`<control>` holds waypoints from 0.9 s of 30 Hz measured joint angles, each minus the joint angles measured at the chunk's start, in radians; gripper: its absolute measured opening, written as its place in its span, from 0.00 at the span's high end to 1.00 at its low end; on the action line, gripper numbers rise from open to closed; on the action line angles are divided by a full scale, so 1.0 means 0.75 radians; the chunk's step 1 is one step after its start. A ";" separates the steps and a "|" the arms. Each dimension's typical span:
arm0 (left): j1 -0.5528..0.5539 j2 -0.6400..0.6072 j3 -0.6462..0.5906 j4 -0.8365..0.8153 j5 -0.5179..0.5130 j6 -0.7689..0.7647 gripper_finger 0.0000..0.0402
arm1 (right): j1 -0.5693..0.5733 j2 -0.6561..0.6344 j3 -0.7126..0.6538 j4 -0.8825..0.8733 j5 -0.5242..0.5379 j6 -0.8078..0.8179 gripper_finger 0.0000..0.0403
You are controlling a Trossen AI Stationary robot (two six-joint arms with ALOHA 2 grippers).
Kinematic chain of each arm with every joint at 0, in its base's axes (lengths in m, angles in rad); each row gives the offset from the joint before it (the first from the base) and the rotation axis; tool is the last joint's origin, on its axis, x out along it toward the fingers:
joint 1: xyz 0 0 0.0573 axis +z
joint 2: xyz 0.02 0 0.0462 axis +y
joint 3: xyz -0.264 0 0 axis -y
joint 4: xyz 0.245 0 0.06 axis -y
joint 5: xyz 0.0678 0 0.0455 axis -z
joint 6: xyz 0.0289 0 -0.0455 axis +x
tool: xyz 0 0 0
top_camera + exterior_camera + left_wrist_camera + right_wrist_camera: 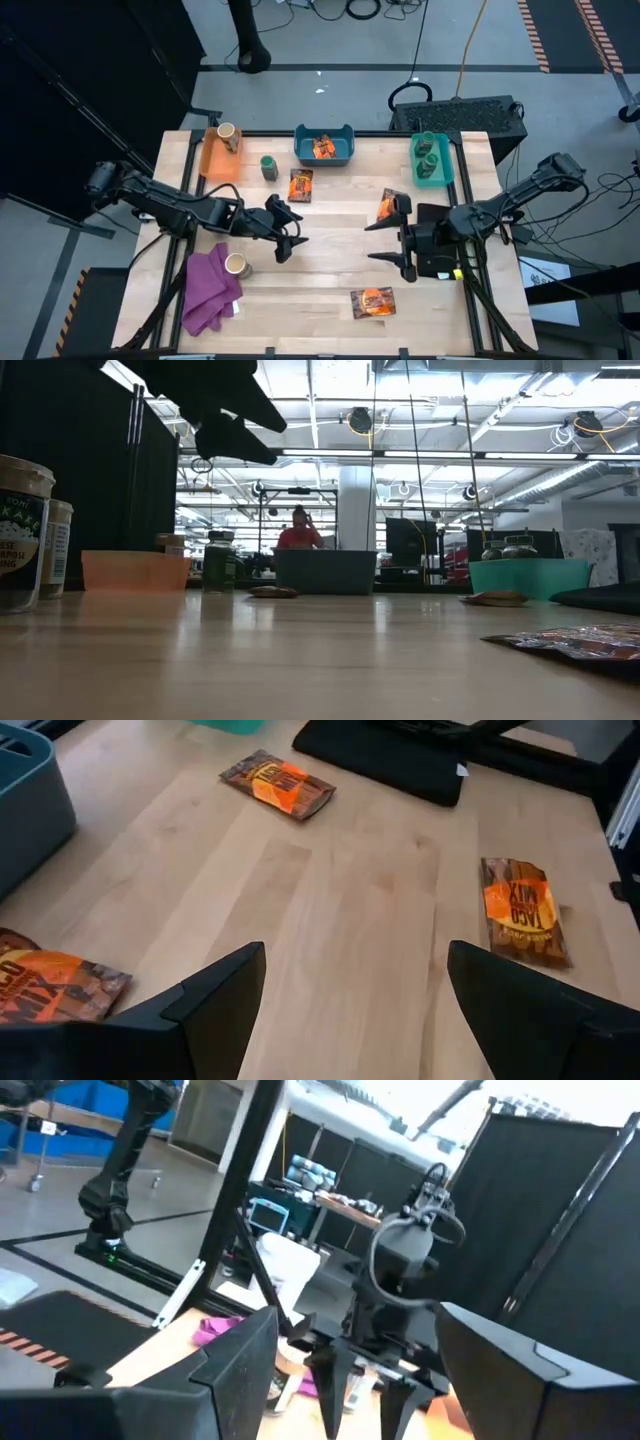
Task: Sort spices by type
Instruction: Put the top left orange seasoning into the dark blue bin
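Three orange-and-dark packets lie flat on the wood: one (301, 185) below the blue bin, one (387, 206) by the right arm, one (373, 302) near the table's near edge. A fourth packet (323, 148) lies in the blue bin. A green jar (268, 166) stands on the table, and more green jars (430, 155) stand in the teal bin. One tan jar (237, 265) stands beside the purple cloth, another (228, 135) in the orange bin. My left gripper (285, 235) hovers open left of centre. My right gripper (392, 240) hovers open right of centre, facing it.
The orange bin (212, 160), the blue bin (345, 158) and the teal bin (447, 175) line the far edge. The purple cloth (208, 285) lies crumpled at the near left. Bare wood stretches between the two grippers. A person (299, 532) shows far behind the table.
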 joint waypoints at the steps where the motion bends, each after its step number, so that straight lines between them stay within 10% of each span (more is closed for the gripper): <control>1: -0.001 0.000 0.000 0.007 -0.001 0.000 0.21 | 0.007 -0.005 0.000 0.010 0.002 -0.013 0.37; 11: -0.016 0.000 0.022 0.081 -0.028 0.001 0.21 | 0.032 -0.123 0.000 0.073 0.016 -0.070 0.37; 27: -0.034 0.256 0.394 -0.297 -0.151 0.047 0.21 | 0.028 -0.261 0.002 -0.166 0.542 0.115 0.37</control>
